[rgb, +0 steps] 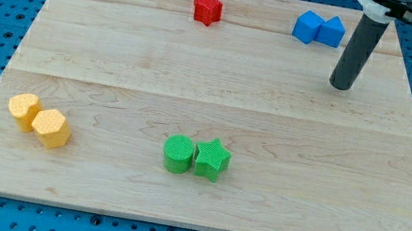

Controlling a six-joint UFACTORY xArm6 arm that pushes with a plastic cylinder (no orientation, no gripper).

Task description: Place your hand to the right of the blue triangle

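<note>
1. The worktop is a pale wooden board on a blue pegboard surround. It carries every block and is the plane along which my tip slides.
2. My end effector is a straight dark rod with no jaws, so it has no open or closed state and it grips nothing. It enters from the view's top right. My tip rests on bare wood.
3. The blue pair lies near the view's top right edge. The blue cube-like block touches the blue triangle on its left side.
4. My tip stands just below and slightly to the view's right of the blue triangle, near but apart. I judge the task nearly complete; a short move toward the view's top would put it level with the triangle.
5. The remaining blocks lie well apart from my tip and need no action:
   - red blocks, view's top centre;
   - green cylinder touching green star, view's bottom centre;
   - two yellow blocks, view's bottom left.
</note>
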